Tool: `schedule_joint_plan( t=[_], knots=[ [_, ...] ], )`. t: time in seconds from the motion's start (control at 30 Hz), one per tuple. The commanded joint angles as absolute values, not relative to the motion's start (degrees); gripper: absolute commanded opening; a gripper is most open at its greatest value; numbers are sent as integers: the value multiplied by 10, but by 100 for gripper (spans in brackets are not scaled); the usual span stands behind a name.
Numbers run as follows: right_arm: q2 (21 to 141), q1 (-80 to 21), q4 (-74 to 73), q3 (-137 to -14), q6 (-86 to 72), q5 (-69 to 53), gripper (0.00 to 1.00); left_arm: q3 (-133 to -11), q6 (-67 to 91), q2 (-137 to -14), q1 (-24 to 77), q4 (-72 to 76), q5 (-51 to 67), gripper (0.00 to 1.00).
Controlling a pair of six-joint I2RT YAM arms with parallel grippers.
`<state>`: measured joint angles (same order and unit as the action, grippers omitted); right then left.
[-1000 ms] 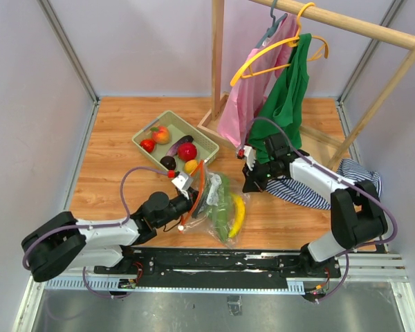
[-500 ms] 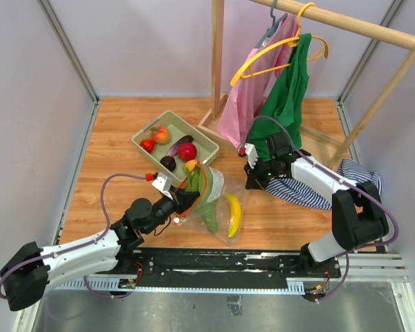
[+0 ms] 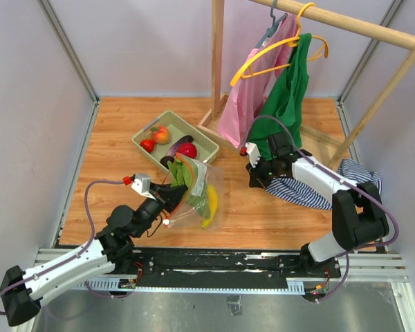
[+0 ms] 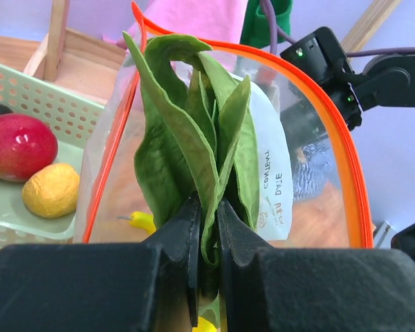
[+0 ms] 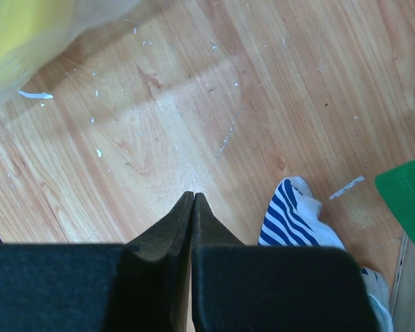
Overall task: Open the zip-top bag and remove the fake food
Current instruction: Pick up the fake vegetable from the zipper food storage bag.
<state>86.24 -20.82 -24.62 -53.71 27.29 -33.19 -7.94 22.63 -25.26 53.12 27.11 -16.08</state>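
2 claws are in view, and both are clenched. The left claw (image 3: pixel 171 195) sits just on the near side of the basket (image 3: pixel 194 126). In its wrist view its fingers (image 4: pixel 183 228) pinch the lower end of a green leaf (image 4: pixel 187 131), which stands upright above them. Whether bag plastic is caught in the same pinch I cannot tell.

The bag (image 3: pixel 200 200) starts at the basket's near corner and trails away from it toward the arm bases. Its orange zip strip (image 4: pixel 332 131) arcs wide open around and behind the leaf. A white label (image 4: pixel 273 180) shows through the clear wall beside the leaf. 1 banana (image 3: pixel 210 205) lies inside the bag, at the end far from the basket.

Inside the basket, the wrist view shows a red fruit (image 4: pixel 17 146) with a yellow fruit (image 4: pixel 50 190) just beside it.

Well to the right of the basket, the right claw (image 5: pixel 193 195) is pressed shut on nothing, with its tips over bare desk (image 5: pixel 159 124). A striped cloth (image 5: pixel 301 221) lies near those tips, on the side away from the basket.
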Motion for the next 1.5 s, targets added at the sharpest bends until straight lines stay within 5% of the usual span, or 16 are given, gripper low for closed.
schedule_joint_plan(
  t=[0.0, 0.03, 0.13, 0.23, 0.33, 0.67, 0.83, 0.97, 1.07, 1.47],
  knots=[
    [842, -193, -247, -530, 283, -395, 1, -102, 234, -249, 535, 290, -176, 0],
    [834, -189, -251, -531, 285, -441, 4, -102, 232, -256, 535, 292, -167, 0],
    [789, -188, -236, -514, 302, -566, 57, -99, 218, -280, 535, 313, -124, 0],
    [716, -189, -149, -452, 322, -615, 95, -99, 185, -306, 535, 341, -59, 0],
    [666, -188, -56, -392, 375, -656, 98, -113, 141, -330, 535, 343, -21, 0],
    [757, -241, -104, -488, 454, -655, 100, -177, 66, -390, 534, 332, 68, 0],
    [774, -241, -116, -490, 456, -662, 82, -185, 61, -415, 534, 346, 108, 0],
    [782, -241, -141, -504, 462, -673, 30, -191, 48, -419, 534, 342, 117, 0],
    [778, -235, -138, -504, 450, -650, 3, -192, 27, -406, 534, 333, 121, 0],
    [771, -211, -85, -476, 384, -558, 1, -173, -61, -299, 534, 344, 88, 0]
  ],
)
